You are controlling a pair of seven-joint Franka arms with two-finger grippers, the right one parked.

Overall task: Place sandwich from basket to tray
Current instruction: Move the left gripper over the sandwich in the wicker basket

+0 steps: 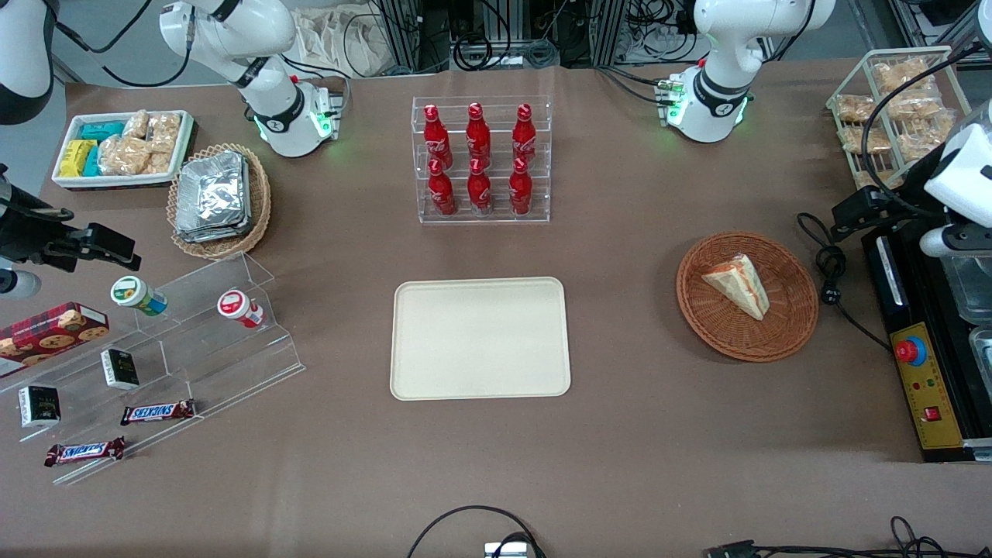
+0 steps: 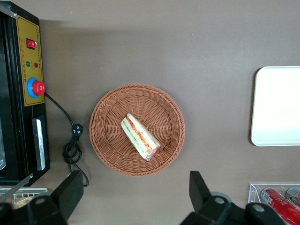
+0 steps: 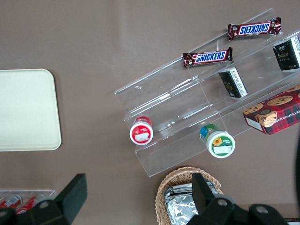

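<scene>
The sandwich (image 1: 740,285), a pale bread wedge with red, orange and green layers on its edge, lies in the round reddish-brown wicker basket (image 1: 697,310) toward the working arm's end of the table. The cream tray (image 1: 480,339) lies flat at the table's middle and holds nothing. In the left wrist view my gripper (image 2: 136,194) hangs high above the table, open wide and holding nothing, its black fingers (image 2: 70,192) apart. It is just off the rim of the basket (image 2: 105,140), not over the sandwich (image 2: 139,136). One end of the tray (image 2: 276,105) shows there too.
A black control box with a red stop button (image 1: 911,351) and a coiled cable (image 1: 829,271) lie beside the basket. A rack of red bottles (image 1: 480,159) stands farther from the front camera than the tray. A wire rack of snack bags (image 1: 891,108) stands at the working arm's end.
</scene>
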